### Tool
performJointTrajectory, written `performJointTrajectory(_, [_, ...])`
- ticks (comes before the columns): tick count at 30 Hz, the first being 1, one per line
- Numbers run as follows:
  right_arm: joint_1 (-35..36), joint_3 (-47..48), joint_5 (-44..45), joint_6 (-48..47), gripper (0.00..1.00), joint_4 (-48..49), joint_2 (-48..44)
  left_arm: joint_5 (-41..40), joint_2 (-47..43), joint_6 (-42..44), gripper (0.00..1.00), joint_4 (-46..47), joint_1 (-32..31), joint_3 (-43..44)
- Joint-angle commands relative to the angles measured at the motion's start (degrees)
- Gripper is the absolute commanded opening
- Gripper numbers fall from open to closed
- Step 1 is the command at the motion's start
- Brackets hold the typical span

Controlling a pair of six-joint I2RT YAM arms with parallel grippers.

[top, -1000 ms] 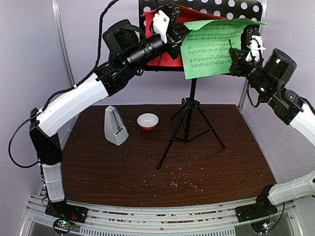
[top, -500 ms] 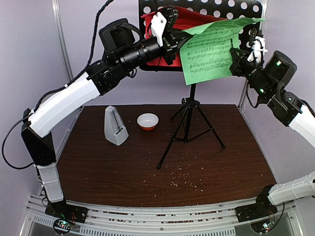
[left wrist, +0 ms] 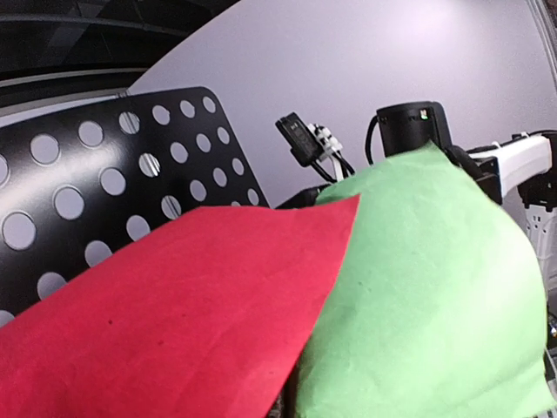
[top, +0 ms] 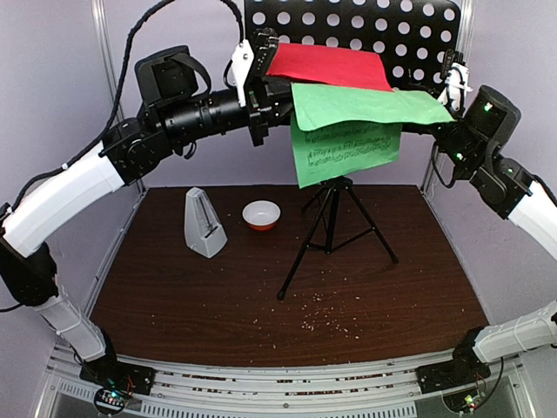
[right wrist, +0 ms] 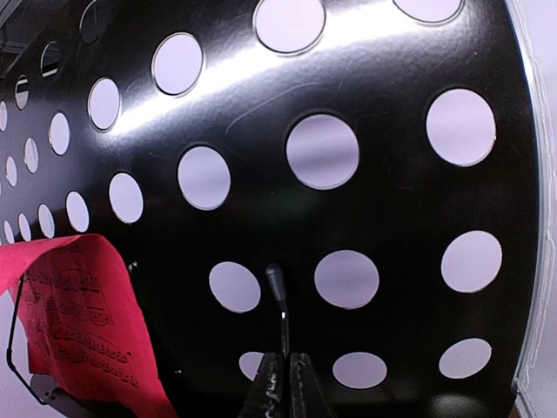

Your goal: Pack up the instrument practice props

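Note:
My left gripper [top: 265,87] is shut on the left edge of the red page [top: 329,64] and the green page [top: 370,104], holding them nearly flat in front of the music stand's perforated desk [top: 374,24]. The green page's front half folds down, showing printed music. In the left wrist view the red page [left wrist: 174,305] and the green page [left wrist: 426,287] hide my jaws. My right gripper [right wrist: 287,370] is shut on a thin black retaining wire [right wrist: 280,305] of the desk [right wrist: 392,209], at the desk's right end [top: 446,97]. The white metronome [top: 204,224] stands on the table at the left.
A small white-and-orange bowl [top: 261,214] sits beside the metronome. The stand's tripod legs [top: 335,231] spread over the table's middle. Crumbs lie scattered near the front [top: 322,318]. Purple walls and metal posts close in the back and sides.
My left arm has drawn back to the left with both pages. The pages have tipped from leaning on the desk to nearly flat, and the green one now droops. My right gripper has stayed put.

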Motion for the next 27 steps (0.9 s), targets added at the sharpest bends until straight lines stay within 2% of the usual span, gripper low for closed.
performJointTrajectory(1, [-0.38, 0.69, 1.28, 1.41, 0.0, -2.4, 0.55, 0.81, -4.69, -0.94, 0.0, -3.06, 0.34, -4.17])
performJointTrajectory(9, [-0.46, 1.1, 0.38, 1.93, 0.0, -3.43, 0.32, 1.16, -8.88, -8.61, 0.0, -2.7, 0.93, -11.76])
performJointTrajectory(15, [-0.43, 0.78, 0.26, 1.41, 0.13, -3.97, -0.23, -0.99, -16.63, -21.37, 0.0, -1.85, 2.98, -24.07])
performJointTrajectory(19, [-0.44, 0.62, -1.17, 1.51, 0.23, -4.05, -0.28, 1.69, -20.88, -30.47, 0.0, -2.42, 5.83, -33.19])
performJointTrajectory(23, [-0.46, 0.66, -2.64, 1.92, 0.34, -4.73, -0.38, 3.07, -23.42, -38.48, 0.0, -7.18, 9.78, -39.49])
performJointTrajectory(27, [-0.41, 0.3, -3.61, 2.45, 0.45, -5.52, -0.76, 7.73, -26.04, -47.43, 0.0, -6.05, 12.65, -49.04])
